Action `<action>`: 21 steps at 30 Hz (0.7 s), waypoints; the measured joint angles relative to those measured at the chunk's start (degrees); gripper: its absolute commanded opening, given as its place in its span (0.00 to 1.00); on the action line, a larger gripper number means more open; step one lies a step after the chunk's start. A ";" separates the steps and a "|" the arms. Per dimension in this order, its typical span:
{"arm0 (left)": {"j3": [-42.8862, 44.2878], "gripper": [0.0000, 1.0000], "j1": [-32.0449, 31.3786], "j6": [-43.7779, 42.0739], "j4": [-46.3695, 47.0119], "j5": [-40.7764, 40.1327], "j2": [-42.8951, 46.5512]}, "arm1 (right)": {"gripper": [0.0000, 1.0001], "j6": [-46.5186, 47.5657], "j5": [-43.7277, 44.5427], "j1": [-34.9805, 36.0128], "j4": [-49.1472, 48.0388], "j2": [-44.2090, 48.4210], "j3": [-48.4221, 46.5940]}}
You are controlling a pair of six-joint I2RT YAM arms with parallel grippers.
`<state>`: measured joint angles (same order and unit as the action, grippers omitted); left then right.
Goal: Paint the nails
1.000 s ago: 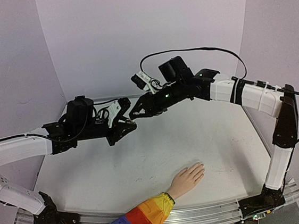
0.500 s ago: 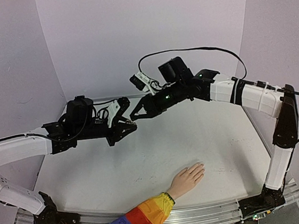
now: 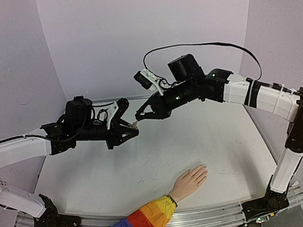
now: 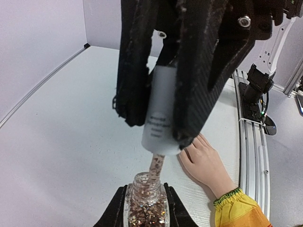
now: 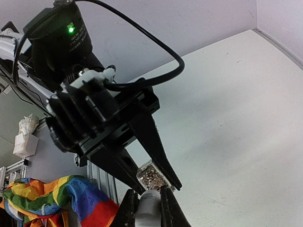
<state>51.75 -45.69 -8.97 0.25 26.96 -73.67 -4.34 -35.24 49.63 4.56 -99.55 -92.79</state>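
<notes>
The hand [image 3: 190,181] lies on the surface [image 3: 224,138] by its near edge, about midway. Over the far middle, the brush cap [image 4: 161,113] sits directly above the polish bottle [image 4: 146,201].

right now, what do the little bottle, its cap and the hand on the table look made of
The bottle is clear and glossy, likely glass, with glitter flakes showing through. The cap is matte white with small print, probably plastic. The hand is smooth and flesh-coloured; whether skin or rubber, I cannot tell.
</notes>
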 measured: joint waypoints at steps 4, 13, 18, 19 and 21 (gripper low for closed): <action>0.00 0.00 0.00 0.02 -0.15 -0.04 0.00 | 0.00 0.09 -0.07 0.02 -0.33 0.87 0.61; 0.00 0.00 0.00 0.02 -0.28 -0.04 0.00 | 0.00 -0.39 0.42 0.02 -1.29 1.01 1.22; 0.00 0.00 0.00 0.02 -0.28 -0.07 0.04 | 0.00 -1.40 1.40 0.02 -2.40 1.70 1.92; 0.00 0.00 0.00 0.02 -0.28 -0.09 0.09 | 0.00 -1.57 1.62 0.02 -2.97 1.92 2.12; 0.00 0.00 0.00 0.00 -0.28 -0.15 0.24 | 0.00 -1.99 1.90 0.02 -3.52 2.27 2.34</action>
<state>51.75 -45.69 -8.97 -0.03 26.81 -73.43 -6.33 -33.34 49.65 1.04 -97.27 -90.45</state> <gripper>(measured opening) 0.221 0.136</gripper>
